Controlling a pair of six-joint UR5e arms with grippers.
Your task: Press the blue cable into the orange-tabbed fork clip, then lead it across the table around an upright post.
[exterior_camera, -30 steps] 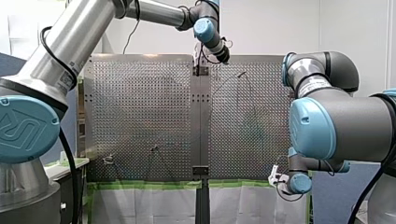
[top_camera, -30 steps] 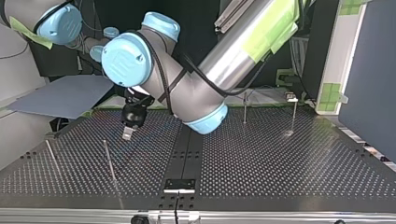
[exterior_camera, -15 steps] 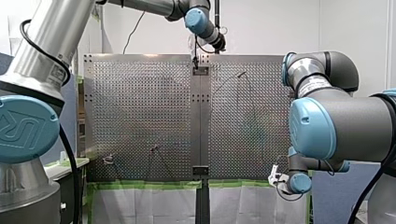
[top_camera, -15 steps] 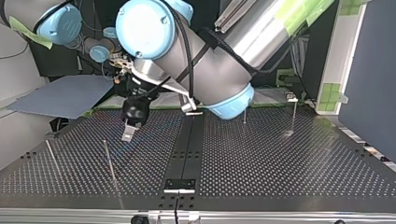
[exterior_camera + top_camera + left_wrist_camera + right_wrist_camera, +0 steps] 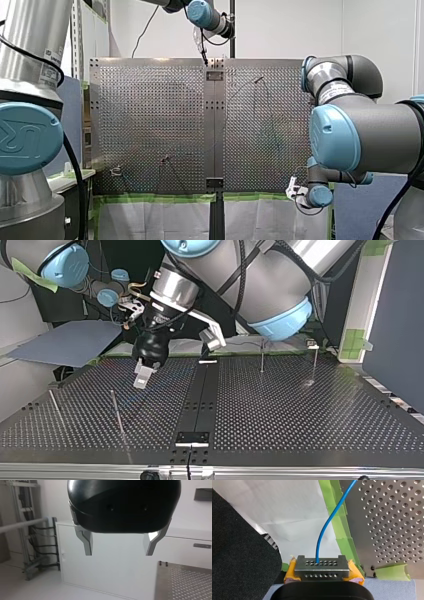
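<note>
In the right wrist view the blue cable rises from between the yellow-padded fingers of my right gripper, which is shut on it beside the table's taped edge. That gripper hangs off the table's near right corner in the front view. My left gripper is open and empty, with metal fingers wide apart. It hovers high over the table's far edge and above the board in the top view. A small clip sits near the front view's lower left. Thin upright posts stand on the board.
The perforated table has a dark centre strip. Green tape lines its near edge. Another post leans at the top view's left. A grey panel lies beyond the table's far corner there.
My left arm has lifted and swung toward the front view's upper left, so its gripper now hangs higher over the far edge. My right arm has stayed put.
</note>
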